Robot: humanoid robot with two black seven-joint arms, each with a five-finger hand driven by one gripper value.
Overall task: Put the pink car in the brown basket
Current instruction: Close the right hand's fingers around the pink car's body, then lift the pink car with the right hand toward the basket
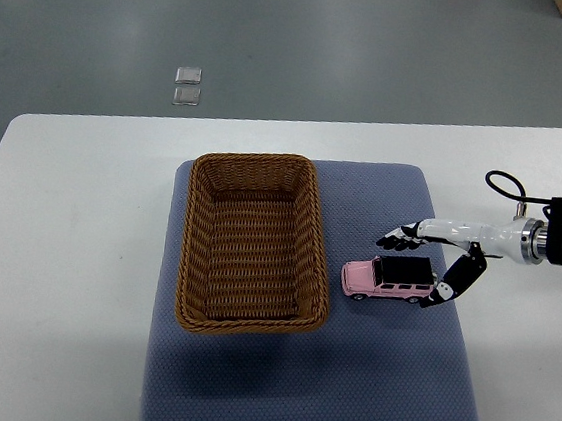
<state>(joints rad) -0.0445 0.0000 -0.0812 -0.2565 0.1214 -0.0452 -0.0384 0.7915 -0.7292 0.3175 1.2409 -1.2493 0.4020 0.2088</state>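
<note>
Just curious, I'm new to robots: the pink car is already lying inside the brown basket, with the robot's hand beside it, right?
Not quite. In the top view, the pink car sits on the blue mat, outside the brown basket, to its right. The right hand is indeed at the car.

The pink car (391,280), a boxy toy off-roader with a black roof, stands on its wheels on the blue mat (374,381), lying crosswise with its nose toward the brown basket (192,251). The basket, a woven rectangular wicker one, sits upright just beside it, nothing inside.
</note>
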